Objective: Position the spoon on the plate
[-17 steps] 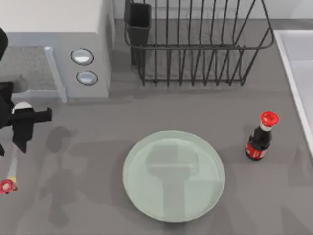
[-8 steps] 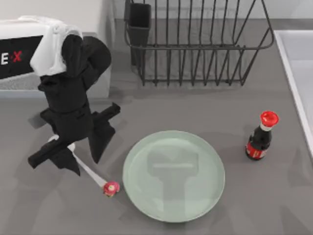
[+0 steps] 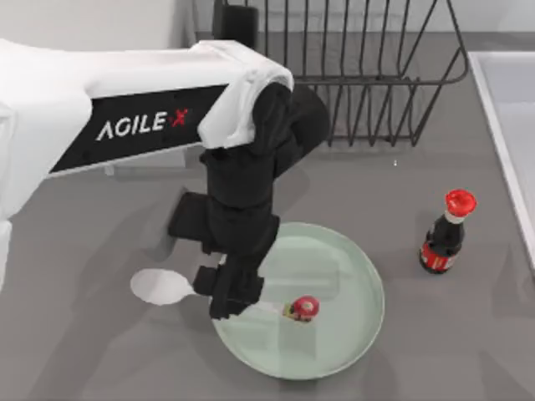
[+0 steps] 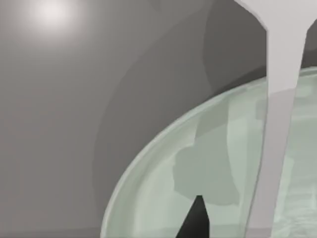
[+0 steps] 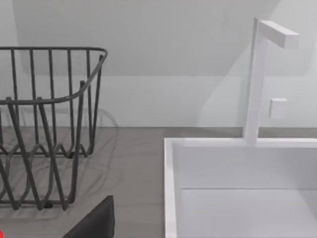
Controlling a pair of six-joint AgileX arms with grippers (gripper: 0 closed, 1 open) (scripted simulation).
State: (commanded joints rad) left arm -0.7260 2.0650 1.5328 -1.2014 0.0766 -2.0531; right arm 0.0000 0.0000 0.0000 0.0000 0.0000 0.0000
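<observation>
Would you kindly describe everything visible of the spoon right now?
The spoon is small, glossy and white, with an oval bowl and a slim handle ending in a red-and-pink knob. It lies level in the left gripper, whose jaws clamp mid-handle. Its bowl hangs over the table left of the plate, its knob end over the plate.

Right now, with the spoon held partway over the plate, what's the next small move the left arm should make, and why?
Probably carry it a little farther toward the plate's middle before letting go. In the top view the left gripper holds the spoon by its handle at the plate's left rim; the bowl hangs outside over the table, and only the red-tipped handle end is over the plate.
</observation>
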